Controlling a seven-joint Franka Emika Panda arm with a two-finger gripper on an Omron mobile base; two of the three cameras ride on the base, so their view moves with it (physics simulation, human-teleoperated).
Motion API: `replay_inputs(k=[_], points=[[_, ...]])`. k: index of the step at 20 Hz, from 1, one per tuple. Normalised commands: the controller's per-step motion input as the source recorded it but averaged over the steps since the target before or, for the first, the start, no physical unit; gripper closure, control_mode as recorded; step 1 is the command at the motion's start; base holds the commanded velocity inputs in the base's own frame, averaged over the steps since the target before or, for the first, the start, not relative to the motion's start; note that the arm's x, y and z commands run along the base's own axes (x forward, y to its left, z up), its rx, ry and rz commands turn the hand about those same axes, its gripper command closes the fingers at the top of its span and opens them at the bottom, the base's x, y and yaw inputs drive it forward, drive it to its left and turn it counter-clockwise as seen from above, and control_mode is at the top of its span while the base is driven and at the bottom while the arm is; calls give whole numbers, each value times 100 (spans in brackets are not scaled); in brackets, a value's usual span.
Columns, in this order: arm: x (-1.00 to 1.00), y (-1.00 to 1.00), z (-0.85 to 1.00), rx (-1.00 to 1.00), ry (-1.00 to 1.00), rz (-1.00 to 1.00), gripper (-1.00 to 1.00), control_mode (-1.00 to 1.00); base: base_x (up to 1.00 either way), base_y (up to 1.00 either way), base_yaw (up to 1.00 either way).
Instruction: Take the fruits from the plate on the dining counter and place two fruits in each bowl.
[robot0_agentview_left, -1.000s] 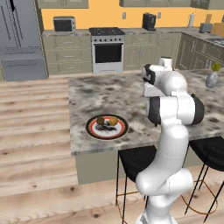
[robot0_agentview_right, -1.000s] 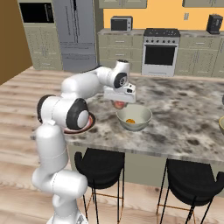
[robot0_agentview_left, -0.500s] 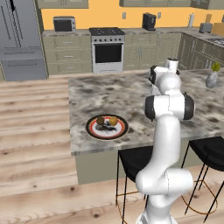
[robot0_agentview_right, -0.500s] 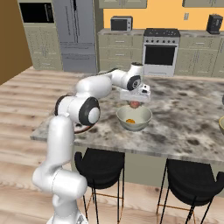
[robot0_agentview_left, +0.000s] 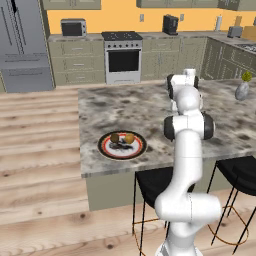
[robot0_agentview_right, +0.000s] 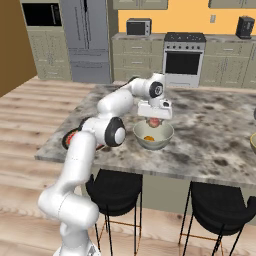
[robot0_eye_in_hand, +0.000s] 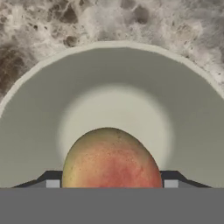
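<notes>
Pinkish-red fruit (robot0_eye_in_hand: 111, 158) is being held between the two fingers of the gripper (robot0_agentview_right: 154, 121), directly above the beige bowl (robot0_agentview_right: 153, 136) standing near the front edge of the dining counter (robot0_agentview_right: 210, 135). An orange fruit (robot0_agentview_right: 148, 138) is lying inside that bowl. Two fruits (robot0_agentview_left: 122, 138) are being carried by the red-rimmed plate (robot0_agentview_left: 121, 145) near the counter's front left corner.

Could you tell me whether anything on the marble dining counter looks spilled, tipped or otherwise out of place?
Nothing stands out. The red-rimmed plate lies flat with two fruits on it, the beige bowl stands upright holding an orange fruit, and the gripper holds a pinkish-red fruit above it.
</notes>
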Motion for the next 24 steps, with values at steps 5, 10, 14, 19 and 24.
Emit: replay_inputs(k=[5, 10, 14, 19, 24], points=[[-49, 2, -23, 13, 11, 3, 100, -100, 0, 0, 0], [-71, 0, -2, 15, -4, 2, 100, -100, 0, 0, 0], [-80, 5, 0, 8, -18, 1, 100, -100, 0, 0, 0], [-11, 10, 0, -1, -22, -4, 100, -100, 0, 0, 0], [-9, 23, 0, -7, -26, -15, 100, -100, 0, 0, 0]])
